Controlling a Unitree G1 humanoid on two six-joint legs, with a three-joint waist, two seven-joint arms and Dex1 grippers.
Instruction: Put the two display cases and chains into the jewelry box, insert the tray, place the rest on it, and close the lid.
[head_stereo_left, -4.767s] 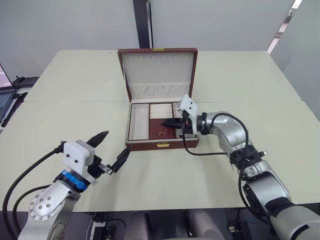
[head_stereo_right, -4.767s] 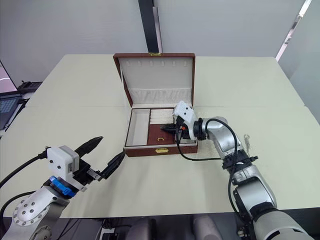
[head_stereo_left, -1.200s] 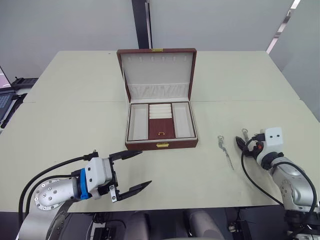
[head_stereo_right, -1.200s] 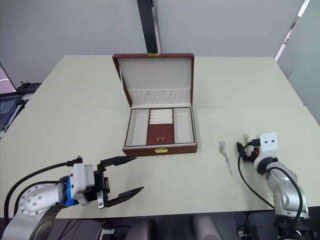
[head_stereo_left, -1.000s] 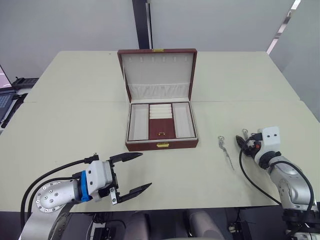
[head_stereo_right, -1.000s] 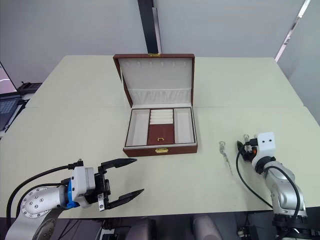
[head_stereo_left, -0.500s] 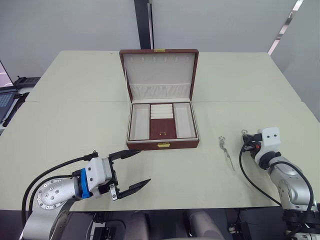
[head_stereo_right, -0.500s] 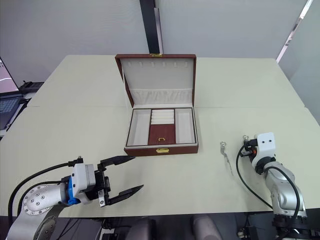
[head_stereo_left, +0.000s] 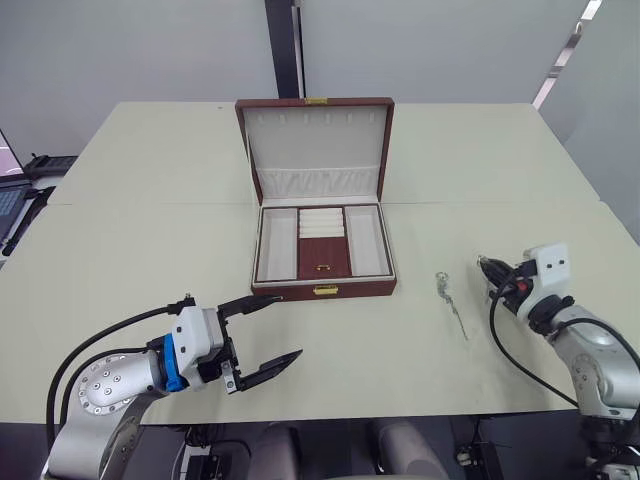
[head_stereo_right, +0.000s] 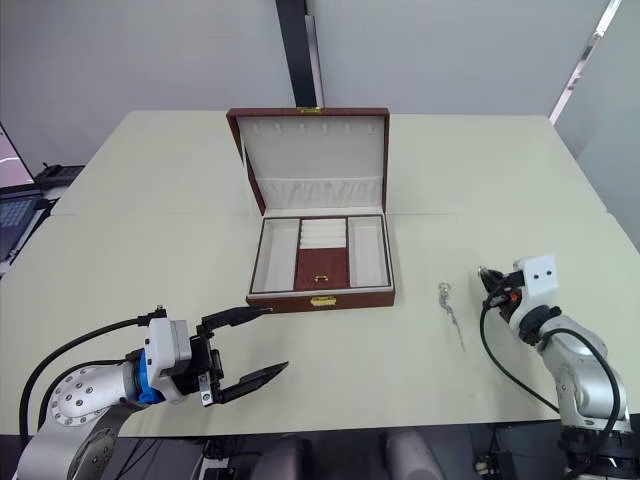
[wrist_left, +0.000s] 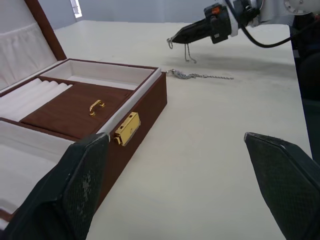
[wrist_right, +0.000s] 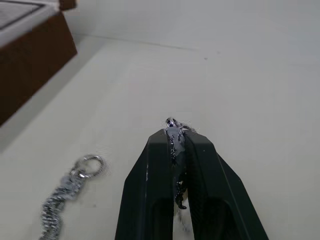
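We have right gripper (wrist_right: 174, 137) jaws clamped on a small chain (wrist_right: 176, 131); jewelry box (head_stereo_left: 322, 248) lies left, left gripper (head_stereo_left: 254, 334) jaws apart, idle.

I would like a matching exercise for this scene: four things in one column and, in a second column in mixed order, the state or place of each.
Things:
1. jewelry box
2. left pincer
3. right pincer
4. chain on the table

States or places:
A. shut on a small silver piece
B. lying flat between the box and the right arm
C. open, holding nothing
D. lid raised, tray with a gold handle inside

Pairs: 1-D, 2-C, 3-A, 4-B
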